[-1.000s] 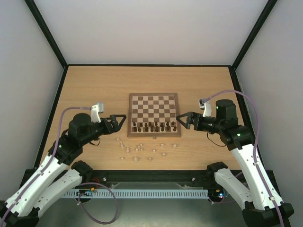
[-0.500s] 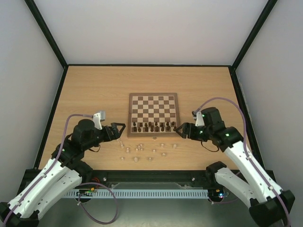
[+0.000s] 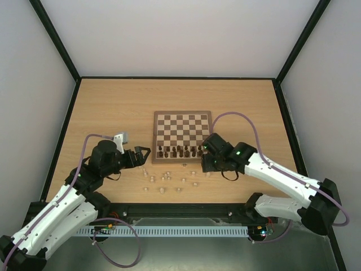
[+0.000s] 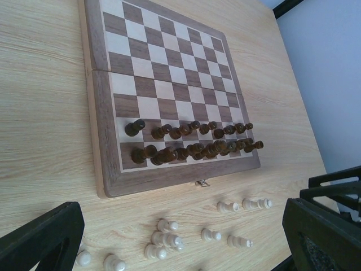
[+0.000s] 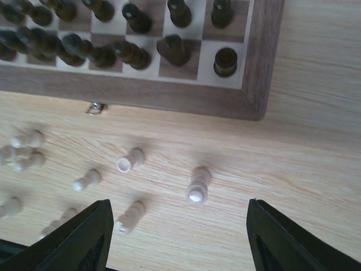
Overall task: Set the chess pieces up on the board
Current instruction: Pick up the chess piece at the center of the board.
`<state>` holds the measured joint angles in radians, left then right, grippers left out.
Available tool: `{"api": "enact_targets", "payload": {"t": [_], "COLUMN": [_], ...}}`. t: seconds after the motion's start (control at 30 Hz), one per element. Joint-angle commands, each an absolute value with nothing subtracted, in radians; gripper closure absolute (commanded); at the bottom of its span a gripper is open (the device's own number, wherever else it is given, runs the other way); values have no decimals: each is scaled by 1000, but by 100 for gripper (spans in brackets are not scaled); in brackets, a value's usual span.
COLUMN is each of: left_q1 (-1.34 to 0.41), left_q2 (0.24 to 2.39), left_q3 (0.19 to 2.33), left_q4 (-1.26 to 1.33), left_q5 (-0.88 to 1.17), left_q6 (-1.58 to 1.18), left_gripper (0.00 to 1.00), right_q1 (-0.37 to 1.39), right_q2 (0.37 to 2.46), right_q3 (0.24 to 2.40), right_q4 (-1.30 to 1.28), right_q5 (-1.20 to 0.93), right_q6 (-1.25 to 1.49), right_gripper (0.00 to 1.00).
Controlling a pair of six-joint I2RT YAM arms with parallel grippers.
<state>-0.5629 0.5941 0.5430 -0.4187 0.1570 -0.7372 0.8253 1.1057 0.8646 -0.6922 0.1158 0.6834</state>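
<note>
Left gripper: jaws spread wide, empty, over pale chess pieces on worktop, near side of board. Right gripper: jaws parted, empty, flanking upright piece without touching it.

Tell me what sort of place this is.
Probably a robot test cell: a wooden table boxed in by white panels, a left arm and right arm at its near edge, a chessboard.

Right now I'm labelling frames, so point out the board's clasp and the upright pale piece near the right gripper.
clasp [image 5: 94, 107]: right wrist view, on its metal loop.
upright pale piece [image 5: 198, 185]: right wrist view, on the middle of its body.
</note>
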Motion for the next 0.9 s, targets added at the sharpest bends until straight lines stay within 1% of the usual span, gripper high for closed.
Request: {"api": "enact_targets", "payload": {"t": [0.0, 0.1, 0.3, 0.57, 0.73, 0.87], "left_q1": [-568, -570, -570, -571, -571, -571], "left_q2": [589, 584, 608, 611, 607, 608], "left_q3": [563, 569, 560, 555, 553, 553], "left_q4": [-416, -419, -402, -393, -399, -396], "left_q5": [172, 172, 193, 199, 198, 198], "left_q6": [-720, -715, -705, -702, -701, -701], "left_gripper": [0, 1, 1, 1, 0, 1], "right_q1": [931, 983, 1002, 1002, 1002, 1003], "right_q2": [1161, 1194, 1228, 1279, 1304, 1320], "right_q3": [840, 835, 835, 813, 807, 797], "right_q4": [-793, -797, -804, -772, -748, -727], "right_q5": [270, 302, 327, 297, 278, 268], "right_q6": [802, 848, 877, 866, 852, 843], "right_gripper": [36, 41, 60, 63, 70, 70]}}
